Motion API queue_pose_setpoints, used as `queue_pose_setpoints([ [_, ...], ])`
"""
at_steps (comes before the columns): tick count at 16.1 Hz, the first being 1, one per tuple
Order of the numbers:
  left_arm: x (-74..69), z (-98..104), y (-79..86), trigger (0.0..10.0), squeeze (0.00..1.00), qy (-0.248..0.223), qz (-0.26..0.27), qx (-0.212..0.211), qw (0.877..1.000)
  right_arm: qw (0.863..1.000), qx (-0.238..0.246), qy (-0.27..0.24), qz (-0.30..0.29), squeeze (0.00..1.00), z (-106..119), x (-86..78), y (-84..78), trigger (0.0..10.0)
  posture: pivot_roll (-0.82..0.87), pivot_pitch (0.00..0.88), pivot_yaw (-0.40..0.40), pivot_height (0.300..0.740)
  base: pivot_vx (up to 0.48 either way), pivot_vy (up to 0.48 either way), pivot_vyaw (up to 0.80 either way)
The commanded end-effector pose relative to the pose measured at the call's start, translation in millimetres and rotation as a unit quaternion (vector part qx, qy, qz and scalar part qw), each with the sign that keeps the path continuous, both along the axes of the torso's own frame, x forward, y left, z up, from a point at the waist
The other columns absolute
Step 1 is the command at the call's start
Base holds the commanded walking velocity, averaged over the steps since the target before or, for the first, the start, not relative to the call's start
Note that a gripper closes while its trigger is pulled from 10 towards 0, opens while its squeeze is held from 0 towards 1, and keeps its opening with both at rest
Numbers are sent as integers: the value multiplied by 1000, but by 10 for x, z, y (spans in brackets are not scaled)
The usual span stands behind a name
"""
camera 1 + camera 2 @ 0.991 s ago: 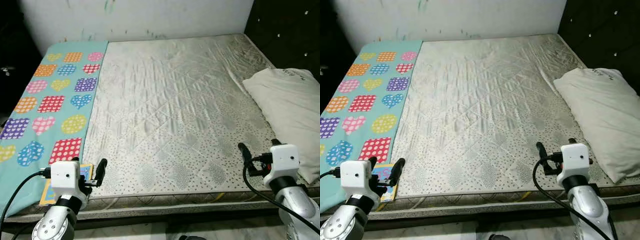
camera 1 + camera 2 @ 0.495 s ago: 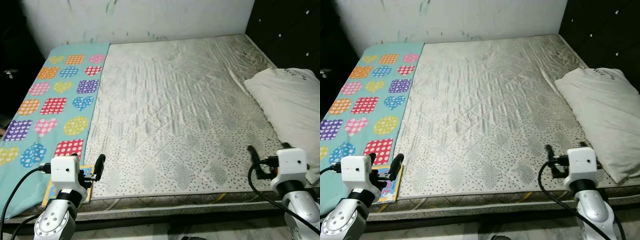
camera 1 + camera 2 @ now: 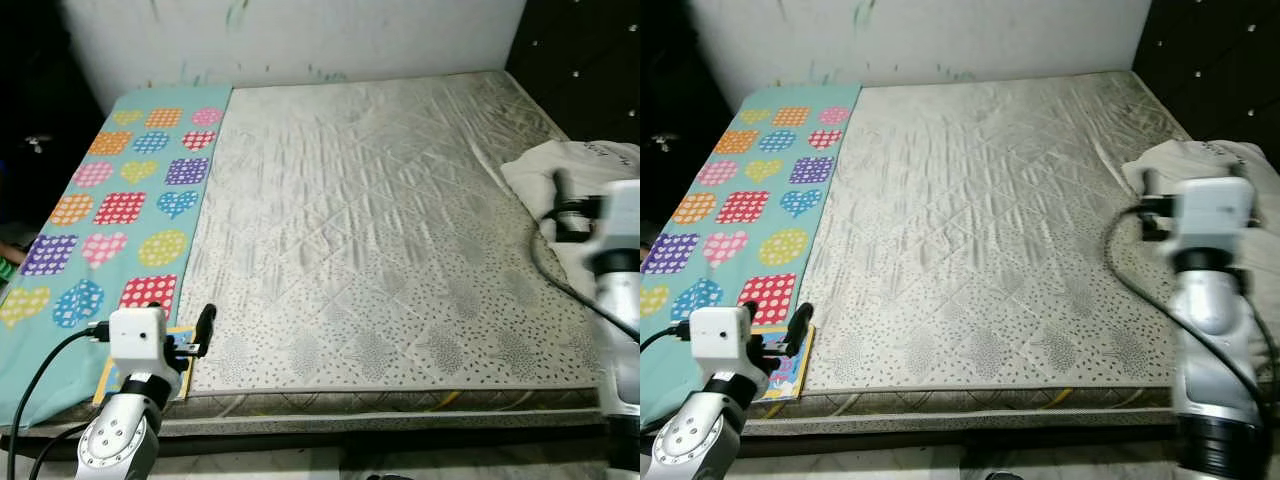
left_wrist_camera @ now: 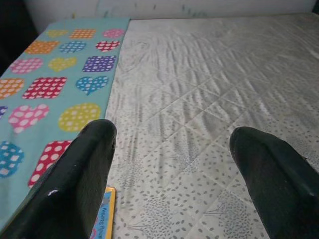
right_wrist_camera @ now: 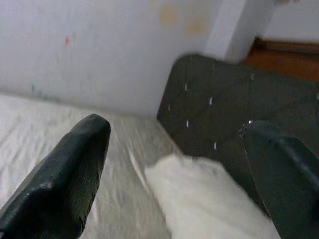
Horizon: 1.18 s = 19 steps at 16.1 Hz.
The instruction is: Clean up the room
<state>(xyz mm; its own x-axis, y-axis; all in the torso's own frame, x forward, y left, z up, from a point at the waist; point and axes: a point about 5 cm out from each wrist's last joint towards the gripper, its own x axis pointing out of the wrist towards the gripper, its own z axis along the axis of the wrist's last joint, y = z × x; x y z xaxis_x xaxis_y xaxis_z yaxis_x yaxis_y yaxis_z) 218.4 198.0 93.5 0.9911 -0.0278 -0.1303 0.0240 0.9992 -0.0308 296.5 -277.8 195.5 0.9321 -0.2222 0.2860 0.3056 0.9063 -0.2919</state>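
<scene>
Your right pincer, fingers apart, hangs raised by the pillow; your left pincer, fingers apart, hovers over the bed.

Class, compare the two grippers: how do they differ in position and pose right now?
The left gripper sits low at the bed's near edge, by the heart-patterned sheet; the right gripper is raised by the pillow. The left looks sharp, the right blurred. Both are open and hold nothing.
</scene>
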Motion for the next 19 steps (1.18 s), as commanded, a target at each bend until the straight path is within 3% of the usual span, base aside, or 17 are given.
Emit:
queue_pose_setpoints([
  [1, -10, -12, 10, 10000, 0, 2, 4, 5, 1000, 999, 12, 30, 14, 0, -153, -11, 31, 10000, -160, 107, 58, 740, 0, 0, 0],
  [4, -2, -6, -9, 10000, 0, 0, 2, 6, 1000, 993, 10, 94, 70, 0, -572, -204, 296, 10000, -159, 105, 59, 740, 0, 0, 0],
  [7, 20, 20, -26, 10000, 0, -4, -2, 2, 1000, 985, 15, 143, 97, 0, -929, -450, 355, 10000, -160, 102, 63, 740, 0, 0, 0],
  [10, 2, 25, -7, 10000, 0, -4, 0, -2, 1000, 978, 93, 143, 123, 0, -916, -697, 394, 10000, -167, 104, 62, 740, 0, 0, 0],
  [12, -38, 11, 40, 10000, 0, -1, 17, -5, 1000, 978, 107, 119, 133, 0, -766, -773, 467, 10000, -173, 108, 67, 740, 0, 0, 0],
  [15, -43, -3, 49, 10000, 0, 1, 21, -9, 1000, 980, 124, 95, 122, 0, -707, -706, 505, 10000, -172, 105, 70, 740, 0, 0, 0],
  [19, -24, -15, 59, 10000, 0, 1, 27, -17, 1000, 979, 111, 113, 130, 0, -759, -716, 540, 10000, -170, 93, 69, 740, 0, 0, 0],
])
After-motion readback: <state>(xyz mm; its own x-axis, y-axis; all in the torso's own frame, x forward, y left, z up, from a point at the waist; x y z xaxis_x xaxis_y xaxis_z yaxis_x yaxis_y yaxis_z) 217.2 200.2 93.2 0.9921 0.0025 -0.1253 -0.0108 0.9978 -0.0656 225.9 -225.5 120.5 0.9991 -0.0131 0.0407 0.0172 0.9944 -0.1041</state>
